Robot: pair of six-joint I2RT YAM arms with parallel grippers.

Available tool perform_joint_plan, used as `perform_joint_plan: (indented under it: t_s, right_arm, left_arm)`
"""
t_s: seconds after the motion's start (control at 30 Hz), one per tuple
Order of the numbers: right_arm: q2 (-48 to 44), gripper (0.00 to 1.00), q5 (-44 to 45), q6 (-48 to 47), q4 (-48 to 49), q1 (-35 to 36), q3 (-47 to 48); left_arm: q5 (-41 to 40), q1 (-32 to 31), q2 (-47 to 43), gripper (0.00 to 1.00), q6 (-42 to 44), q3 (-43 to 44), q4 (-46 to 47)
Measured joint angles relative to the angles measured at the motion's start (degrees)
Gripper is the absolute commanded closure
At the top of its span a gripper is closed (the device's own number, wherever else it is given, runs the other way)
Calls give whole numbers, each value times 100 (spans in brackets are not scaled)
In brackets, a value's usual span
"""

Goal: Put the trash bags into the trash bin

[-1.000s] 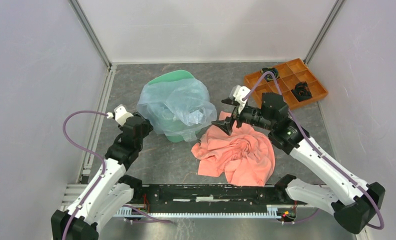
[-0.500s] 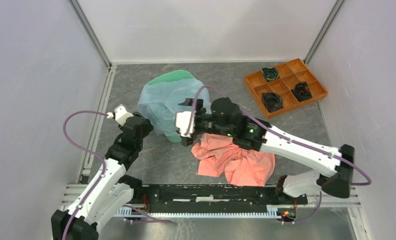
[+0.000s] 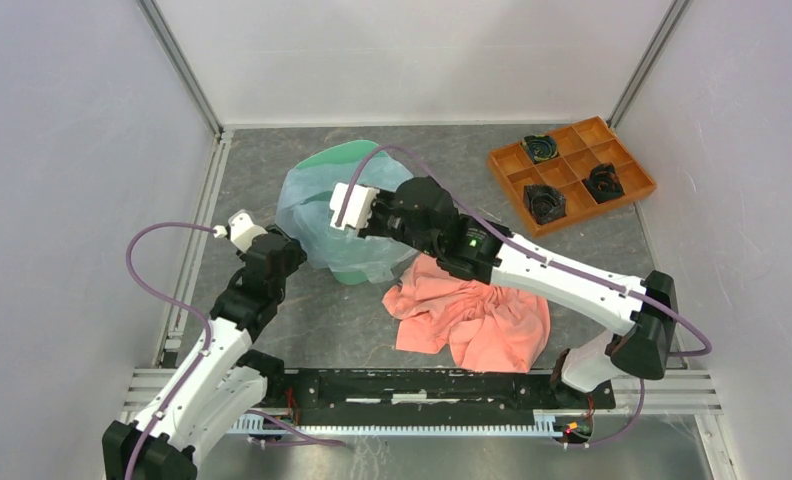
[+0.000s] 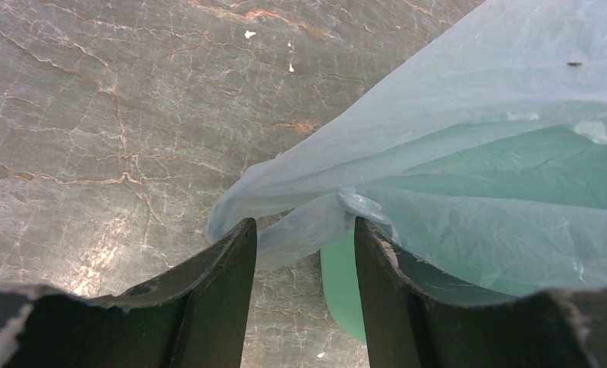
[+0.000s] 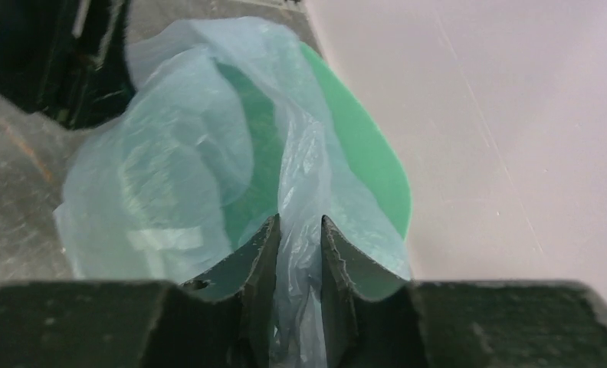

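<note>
The mint-green trash bin (image 3: 350, 156) stands at mid-table with the pale blue trash bag (image 3: 312, 215) draped over its mouth and sides. My right gripper (image 5: 299, 222) reaches over the bin from the right and is shut on a bunched fold of the bag (image 5: 304, 176); green bin rim (image 5: 365, 157) shows behind it. My left gripper (image 4: 304, 226) is at the bin's lower left side, open, with a loose edge of the bag (image 4: 300, 222) lying across the gap at its fingertips and the bin wall (image 4: 342, 287) just beyond.
A salmon-pink cloth (image 3: 477, 310) lies crumpled right of the bin, under the right arm. An orange compartment tray (image 3: 584, 137) with dark parts sits at the back right. Enclosure walls stand close on both sides and at the back.
The right arm swung left from above the cloth to over the bin, and its jaws closed from wide open onto a fold of the bag. The left arm has not moved.
</note>
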Motion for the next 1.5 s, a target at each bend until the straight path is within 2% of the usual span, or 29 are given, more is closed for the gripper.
perform_joint_plan:
  t_s: [0.2,0.5,0.7,0.8,0.93,1.03,1.23,1.3,1.4,1.5]
  right_arm:
    - [275,86,-66,487,330,-538,407]
    - [984,87,-780,905,1222,-1620,739]
    - [1698,86,-1226,1078,1456,-2035,1047]
    - [1799,85,-1408,1309,1534,-2173,1047]
    - [1803,75,-1517,1620,1639,-2247,1047]
    - [1803,75,-1471,1932,1818,-2291,1047]
    - [1803,80,-1416,2618,2022,-2424,1047]
    - [1803,81,-1460,2841,2057,-2509,1049]
    - [1816,81,-1591,3110,2074,-2614,1069]
    - [1873,83,-1753,3348,2103,-2667,1147]
  left_arm:
    - [-4,0,24,42,0,0,13]
    - [-4,0,140,43,7,122,4]
    - [-7,9,291,31,131,369,-59]
    - [-4,11,361,26,227,584,-304]
    - [2,15,229,18,308,885,-719]
    - [0,22,-76,14,308,1106,-1134]
    - [-50,26,-494,10,352,1757,-1932]
    - [-31,26,-455,3,527,2122,-2044]
    - [232,37,-122,0,960,2741,-2057]
    - [634,37,684,0,1447,3609,-1939]
